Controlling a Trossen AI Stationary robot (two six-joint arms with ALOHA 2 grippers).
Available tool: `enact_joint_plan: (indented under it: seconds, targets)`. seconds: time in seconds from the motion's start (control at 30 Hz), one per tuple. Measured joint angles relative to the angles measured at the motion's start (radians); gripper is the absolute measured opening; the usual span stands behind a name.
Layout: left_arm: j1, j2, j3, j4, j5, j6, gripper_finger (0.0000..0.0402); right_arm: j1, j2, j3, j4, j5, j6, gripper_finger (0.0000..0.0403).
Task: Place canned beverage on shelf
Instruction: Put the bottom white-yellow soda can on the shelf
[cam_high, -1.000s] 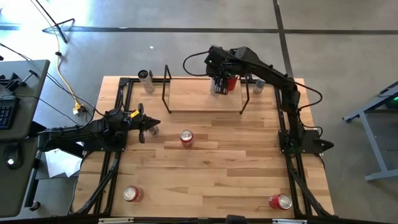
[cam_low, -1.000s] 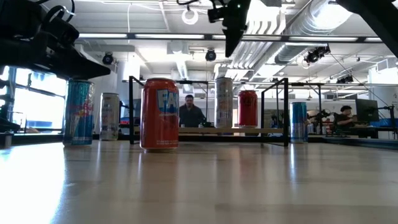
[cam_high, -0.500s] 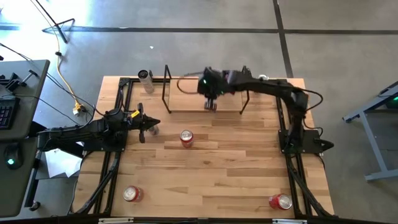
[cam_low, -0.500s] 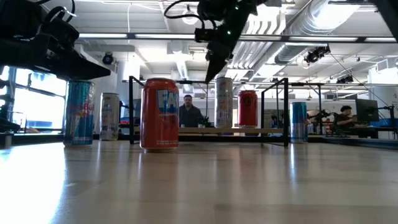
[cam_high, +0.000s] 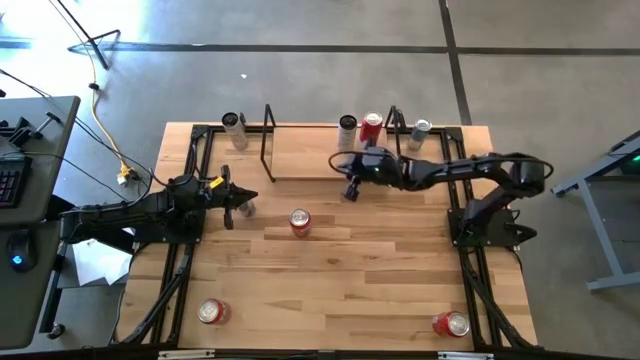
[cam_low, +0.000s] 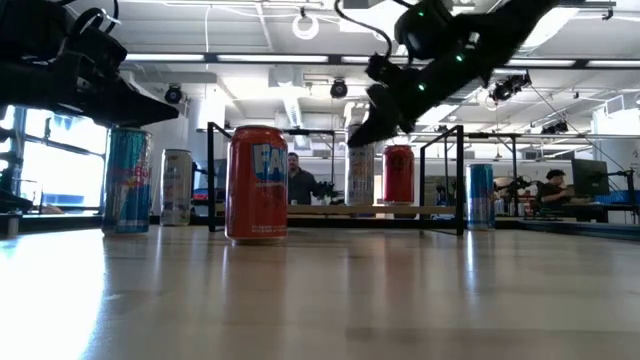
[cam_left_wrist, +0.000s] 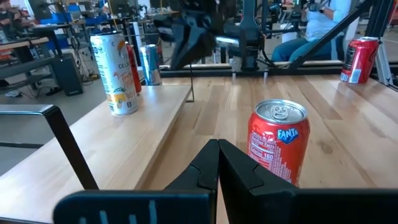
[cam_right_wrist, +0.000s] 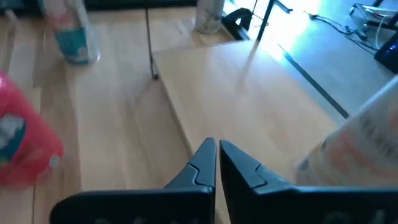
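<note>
Two cans (cam_high: 359, 129) are now standing upper centre on the shelf (cam_high: 320, 152); the right gripper (cam_high: 351, 187), jaws pressed together and empty, is withdrawing, so that placement appears complete.

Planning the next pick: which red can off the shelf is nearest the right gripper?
The red can mid-table, closest to the right gripper; the other two red cans stand at the near corners.

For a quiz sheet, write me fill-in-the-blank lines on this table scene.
The shelf carries ___ cans. The right gripper, shut, holds ___. The left gripper, shut at the table's left, faces a Fanta can coloured ___.
Missing words: two; nothing; red.
</note>
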Motion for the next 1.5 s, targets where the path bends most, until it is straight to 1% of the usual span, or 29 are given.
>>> enact_joint_plan:
  seconds: [0.13,0.2,0.3,0.43,0.6,0.77,0.83,1.0,1.13,1.27,1.5]
  targets:
    - [0.0,0.0,0.0,0.0,0.0,-0.004,0.0,-0.024,0.001,-0.084,0.136,-0.046,-0.046,0.0004]
    - [0.0,0.0,-0.001,-0.001,0.001,-0.006,0.0,-0.048,0.008,-0.104,0.18,-0.04,-0.036,0.0002]
    - [0.0,0.0,-0.001,0.0,0.001,-0.006,0.0,-0.078,0.008,-0.107,0.182,-0.008,0.004,0.0001]
    - [0.0,0.0,-0.001,0.006,0.0,-0.007,0.0,-0.103,0.008,-0.105,0.205,0.064,0.025,0.0]
    - [0.0,0.0,-0.001,0.006,0.001,-0.015,0.0,-0.141,0.008,-0.105,0.225,0.059,0.066,0.0]
    - [0.0,0.0,-0.001,0.001,0.001,-0.026,0.0,-0.146,0.008,-0.105,0.249,0.034,0.073,0.0]
    - [0.0,0.0,-0.001,0.001,0.001,-0.03,0.0,-0.141,0.008,-0.099,0.244,0.018,0.068,0.0]
    - [0.0,0.0,-0.001,0.001,0.001,-0.034,0.0,-0.127,0.008,-0.046,0.156,0.018,0.038,0.0]
    - [0.0,0.0,-0.001,0.001,0.001,-0.049,0.0,-0.136,0.009,-0.019,0.123,0.022,0.006,0.0]
    - [0.0,0.0,-0.001,0.0,0.002,-0.049,0.0,-0.166,0.012,-0.019,0.122,0.022,0.011,0.0]
    - [0.0,0.0,-0.001,-0.001,0.002,-0.049,0.0,-0.199,0.067,-0.019,0.155,0.017,0.017,0.0]
